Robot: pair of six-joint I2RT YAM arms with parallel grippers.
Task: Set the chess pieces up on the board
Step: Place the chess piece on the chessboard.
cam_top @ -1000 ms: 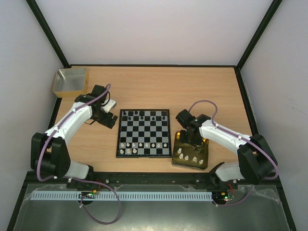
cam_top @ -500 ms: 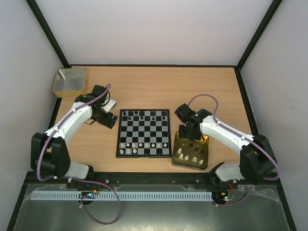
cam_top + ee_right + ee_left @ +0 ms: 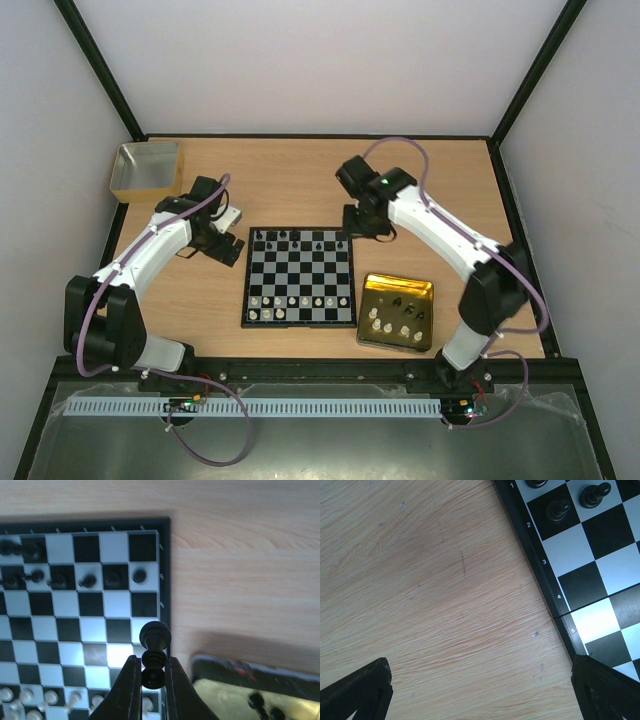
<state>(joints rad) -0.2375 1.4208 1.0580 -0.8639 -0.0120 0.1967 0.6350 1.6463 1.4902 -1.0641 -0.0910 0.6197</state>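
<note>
A black chess piece [image 3: 155,636] is being gripped upright between the closed jaws of the right gripper [image 3: 152,667], which is being held over the far right part of the board [image 3: 300,280], near its edge. The left gripper [image 3: 480,695] is being held empty, jaws wide apart, over the wooden table [image 3: 300,180] beside the board's left edge. Black pieces [image 3: 297,238] are being kept along the board's far rows, white pieces [image 3: 291,300] along the near ones. More figures are being kept in the gold tray [image 3: 425,290] to the right.
</note>
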